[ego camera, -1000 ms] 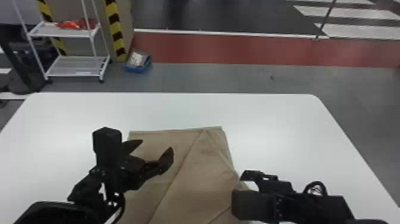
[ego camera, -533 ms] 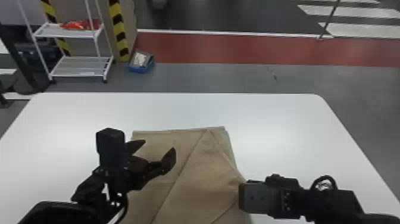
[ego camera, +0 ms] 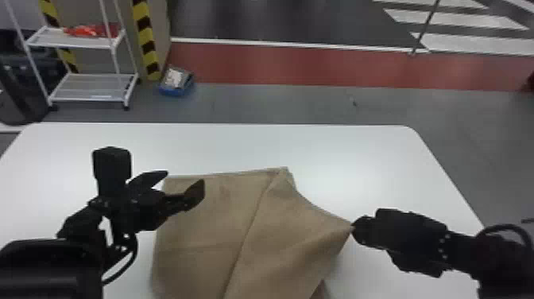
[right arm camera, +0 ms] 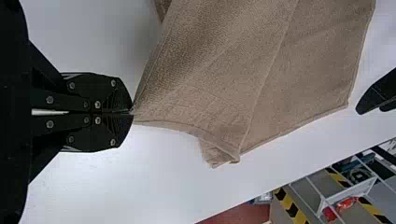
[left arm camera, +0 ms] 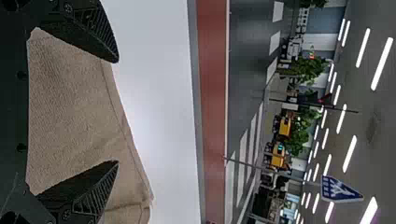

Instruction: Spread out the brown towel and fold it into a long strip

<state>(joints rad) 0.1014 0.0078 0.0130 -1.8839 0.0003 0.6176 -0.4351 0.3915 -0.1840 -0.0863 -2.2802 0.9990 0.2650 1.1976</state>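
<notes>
Left wrist view, brown towel [left arm camera: 70, 102], blue sign [left arm camera: 340, 189], probably pictorial

Brown towel [ego camera: 214, 222]: near end cut off by the head view's bottom edge; part of its left edge hidden behind the left end effector [ego camera: 185, 178].
Gripped corner: tip hidden inside the right end effector [ego camera: 354, 227].
Counter [ego camera: 278, 147]: near side cut off at the head view's bottom.
White rack [ego camera: 85, 99]: top cut off by the head view's upper edge.
Red item [ego camera: 93, 30]: too blurred to identify.
Blue box [ego camera: 173, 91]: contents too small to tell.
</notes>
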